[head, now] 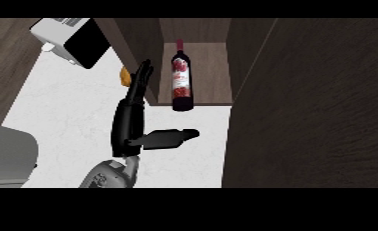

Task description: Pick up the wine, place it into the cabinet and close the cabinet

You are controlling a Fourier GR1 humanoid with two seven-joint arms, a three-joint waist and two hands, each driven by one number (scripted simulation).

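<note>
**Bottle already in the cabinet, door not yet closed**

The dark glass wine bottle with a red patterned label is inside the open wooden cabinet, on its brown shelf. Its base is at the near edge of the shelf and its neck points to the far wall. I cannot tell if it stands or lies, because the view looks steeply down.

A bottle like this is probably heavy for its size, stiff, smooth and easy to break. I think the best place to take it is the wide body around the label, not the thin neck, where it may slip or tilt.

The left hand is to the left of the bottle, near the left wall of the cabinet but apart from the bottle. Its fingers are straight and stretched toward the far side, the thumb stands out to the right, and it holds nothing. The right hand does not show.

The room here is narrow. The large dark wooden door panel fills the right side, close beside the bottle. On the white marble counter to the left there is more free space, with a white toaster far left and a small orange object just behind the fingers. If the base stands out over the shelf edge, the closing door could strike it.
</note>
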